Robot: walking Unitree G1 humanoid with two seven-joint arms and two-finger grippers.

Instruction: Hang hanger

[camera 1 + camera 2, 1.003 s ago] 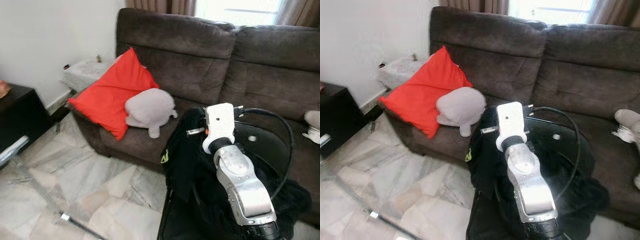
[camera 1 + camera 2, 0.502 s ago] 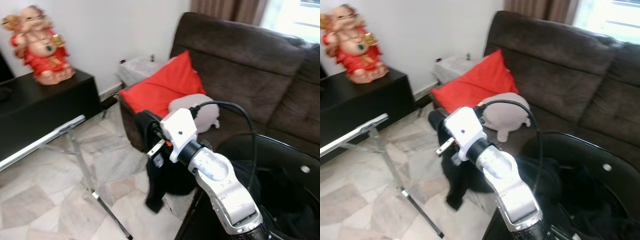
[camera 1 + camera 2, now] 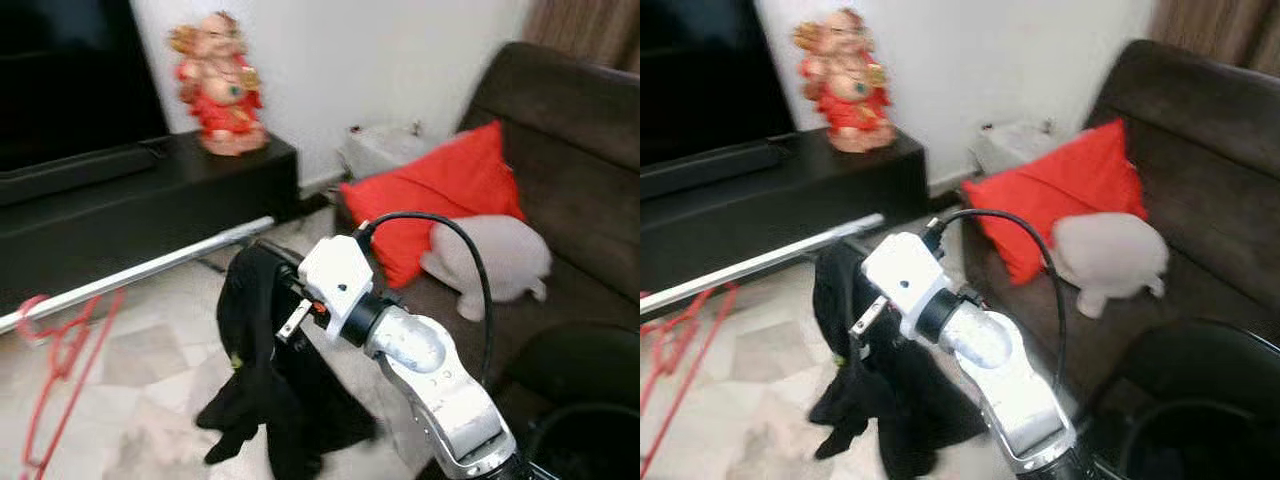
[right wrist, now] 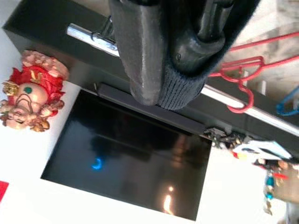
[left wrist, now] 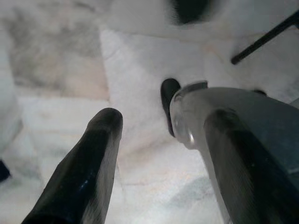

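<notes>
Right gripper [image 4: 187,42] clenched on black garment [image 3: 262,380], held just beside the rail [image 3: 150,270] — a red hanger [image 3: 55,350] hangs there. Left gripper [image 5: 154,140] released over marble floor [image 5: 65,60]. Beyond: black cabinet [image 3: 130,210], figurine [image 3: 218,80], sofa [image 3: 580,130], red cushion [image 3: 450,190].

The black garment [image 3: 262,370] has been carried by the right gripper [image 3: 268,290] away from the sofa [image 3: 580,170]. It is now held up just beside the silver rail [image 3: 140,272], above the marble floor [image 3: 140,400]. The head camera has been turned leftward.
</notes>
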